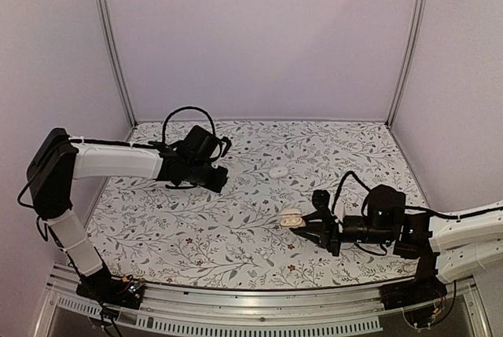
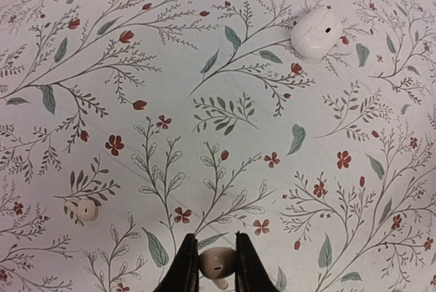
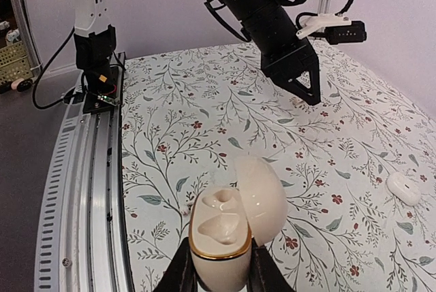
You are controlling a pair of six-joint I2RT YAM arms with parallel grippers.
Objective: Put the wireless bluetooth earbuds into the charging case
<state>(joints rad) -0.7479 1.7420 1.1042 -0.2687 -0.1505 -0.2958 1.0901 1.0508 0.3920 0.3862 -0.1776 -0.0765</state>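
**DESK:** What does the frame show, and how far along is the job?

**PHOTOGRAPHER:** Early going. The right gripper [image 3: 221, 273] is pressed onto the base of the charging case [image 3: 219, 237]. It holds the case over the flowered tablecloth [image 2: 204, 40] at the near right of the table, with the domed lid [image 3: 262, 197] hinged back. Both sockets [image 3: 221, 216] look empty, so by my reading neither bud is in yet.

**DESK:** And the buds?

**PHOTOGRAPHER:** The left gripper [image 2: 215, 273], further back on the left side, pinches a cream earbud [image 2: 216, 261] between its black fingertips. The bud is clear of the cloth. A second earbud [image 2: 85, 210] lies loose on the cloth nearby. Both have yet to be carried across and seated.

**DESK:** Surfaces?

**PHOTOGRAPHER:** The case is glossy cream plastic, egg-shaped, with a thin gold band round its rim. The buds are small, smooth and rounded. A closed white pebble [image 2: 315, 32] with a dark mark sits well apart from them on the matte printed cloth.
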